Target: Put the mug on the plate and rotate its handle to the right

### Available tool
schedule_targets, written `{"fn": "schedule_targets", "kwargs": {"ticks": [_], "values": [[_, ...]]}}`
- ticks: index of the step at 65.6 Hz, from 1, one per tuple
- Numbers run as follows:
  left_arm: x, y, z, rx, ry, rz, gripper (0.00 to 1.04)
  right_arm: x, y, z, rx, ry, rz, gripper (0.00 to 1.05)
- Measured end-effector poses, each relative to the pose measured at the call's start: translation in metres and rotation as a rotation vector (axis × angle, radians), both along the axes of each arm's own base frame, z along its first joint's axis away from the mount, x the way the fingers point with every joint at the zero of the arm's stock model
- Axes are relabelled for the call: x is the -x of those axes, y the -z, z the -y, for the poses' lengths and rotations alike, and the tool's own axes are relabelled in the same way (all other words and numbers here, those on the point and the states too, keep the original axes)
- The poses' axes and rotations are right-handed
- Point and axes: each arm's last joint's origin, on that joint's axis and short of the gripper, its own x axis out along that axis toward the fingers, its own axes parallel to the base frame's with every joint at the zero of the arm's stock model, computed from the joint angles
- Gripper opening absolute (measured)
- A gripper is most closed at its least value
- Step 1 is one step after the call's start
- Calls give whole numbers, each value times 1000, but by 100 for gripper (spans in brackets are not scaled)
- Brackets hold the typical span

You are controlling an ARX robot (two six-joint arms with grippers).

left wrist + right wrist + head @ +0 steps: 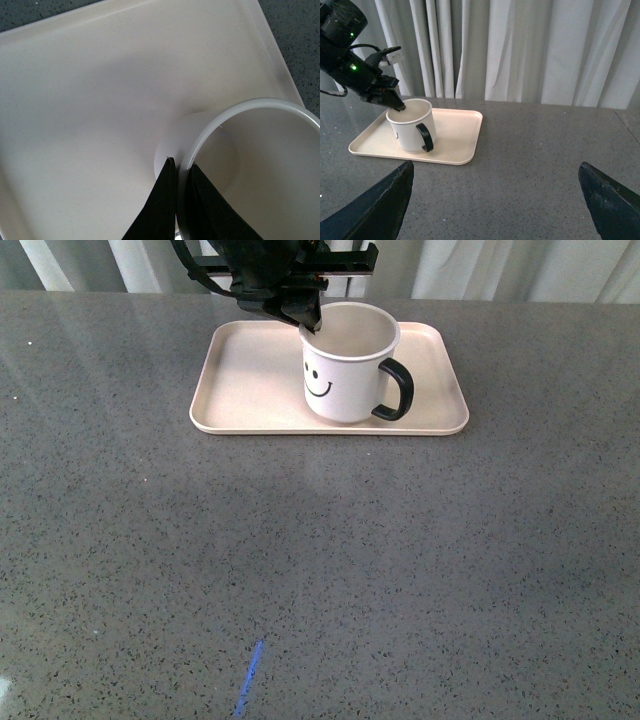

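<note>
The cream-white mug with a black smiley face stands upright on the pale plate, near its middle. Its black handle points to the right and slightly toward the front. My left gripper reaches in from the back and is shut on the mug's rear-left rim, one finger inside and one outside. The left wrist view shows the black fingers pinching the rim of the mug above the plate. My right gripper is open over bare table, well apart from the mug.
The grey speckled table stretches out around the plate. Pale curtains hang behind its far edge. A short blue mark lies on the table near the front.
</note>
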Motion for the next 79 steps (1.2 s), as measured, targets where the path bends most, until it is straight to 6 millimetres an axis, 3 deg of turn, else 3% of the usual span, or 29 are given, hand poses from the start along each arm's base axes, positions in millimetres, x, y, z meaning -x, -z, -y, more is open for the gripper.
{"fn": "schedule_targets", "kwargs": {"ticks": [51, 56, 62, 79], "values": [[-1, 7, 1, 8, 27, -13, 3, 0, 0, 0, 0, 0, 0, 96], [-1, 8, 2, 14, 33, -15, 15, 0, 0, 0, 0, 0, 0, 96], [-1, 7, 3, 21, 39, -11, 37, 0, 0, 0, 0, 0, 0, 96], [-2, 5, 5, 39, 49, 13, 77, 0, 0, 0, 0, 0, 0, 96]]}}
